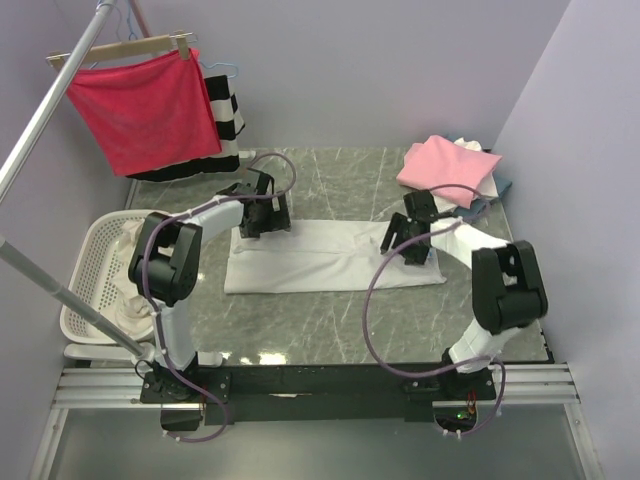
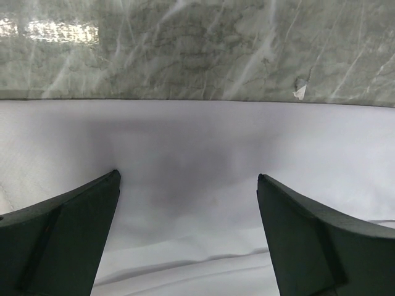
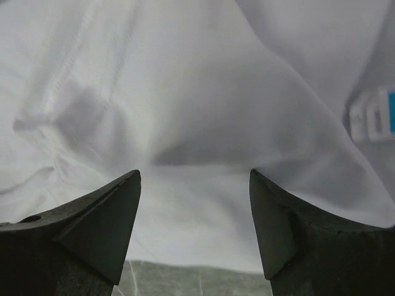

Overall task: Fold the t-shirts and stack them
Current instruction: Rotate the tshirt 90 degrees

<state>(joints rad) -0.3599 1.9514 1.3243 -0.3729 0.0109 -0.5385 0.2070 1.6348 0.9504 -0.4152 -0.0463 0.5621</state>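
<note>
A white t-shirt (image 1: pixel 330 258) lies folded into a long strip across the middle of the marble table (image 1: pixel 330 180). My left gripper (image 1: pixel 262 222) is open, low over the strip's far left edge; in the left wrist view its fingers (image 2: pixel 68 228) straddle flat white cloth (image 2: pixel 197 160). My right gripper (image 1: pixel 408 243) is open over the strip's right end; in the right wrist view white cloth (image 3: pixel 197 111) lies between the jaws, with a small neck label (image 3: pixel 370 117) off at the right edge. A stack with a pink t-shirt (image 1: pixel 445 168) on top, white and blue-grey ones beneath, sits far right.
A white laundry basket (image 1: pixel 90 270) holding pale cloth stands at the left table edge. A red cloth (image 1: pixel 145 105) on a wooden hanger and a striped garment (image 1: pixel 225 115) hang from a rack at the back left. A metal rail (image 1: pixel 50 110) crosses the left side.
</note>
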